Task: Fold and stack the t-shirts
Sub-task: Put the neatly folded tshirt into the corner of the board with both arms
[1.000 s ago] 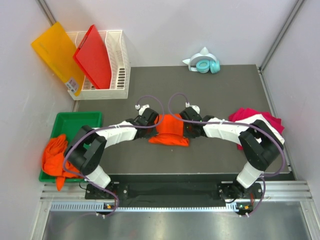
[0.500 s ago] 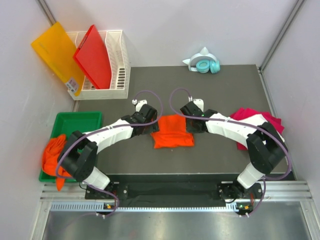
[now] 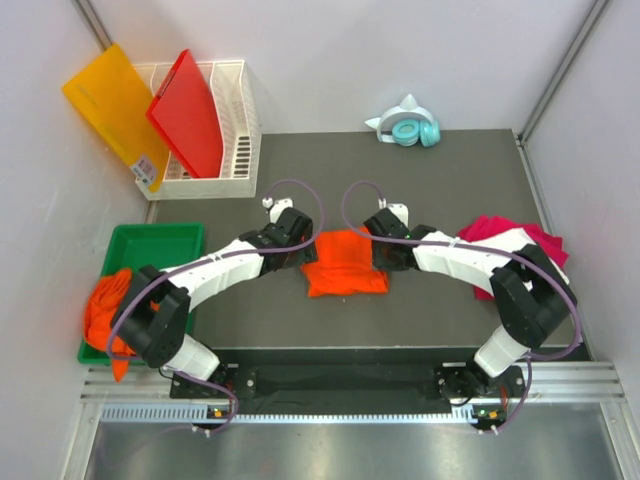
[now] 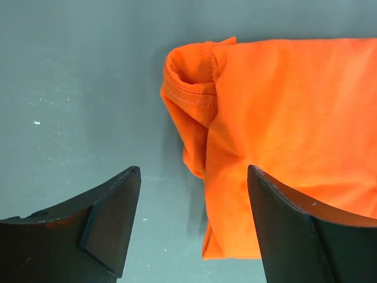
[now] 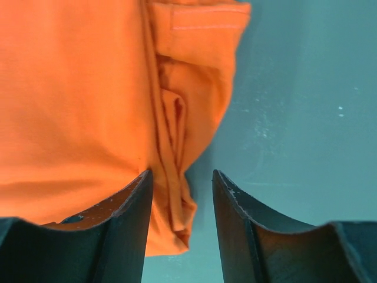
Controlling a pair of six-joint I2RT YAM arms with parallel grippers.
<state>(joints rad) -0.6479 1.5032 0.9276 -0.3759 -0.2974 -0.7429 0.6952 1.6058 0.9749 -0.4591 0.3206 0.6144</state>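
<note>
Inspector: Since a second ago both arms have drawn apart, and the folded bright orange t-shirt (image 3: pixel 345 263), then bunched between them, lies flat on the dark grey table (image 3: pixel 440 190).

Clerk: And the grippers, from overhead?

Inspector: I find the left gripper (image 3: pixel 305 254) at that shirt's left edge and the right gripper (image 3: pixel 383 258) at its right edge. One magenta-pink t-shirt (image 3: pixel 548 243) lies at the table's right side, partly under the right arm. One heap of orange t-shirts (image 3: pixel 108 310) spills over the green plastic tray (image 3: pixel 160 240) on the left.

Clerk: Left wrist view?

Inspector: Here the left gripper (image 4: pixel 194 218) is spread wide and grips nothing. The shirt's (image 4: pixel 283 118) hem lies between its fingers on the table.

Clerk: Right wrist?

Inspector: Here the right gripper (image 5: pixel 179 218) is parted narrowly, with nothing clamped. The shirt's (image 5: pixel 70 88) folded edge sits in the gap.
</note>
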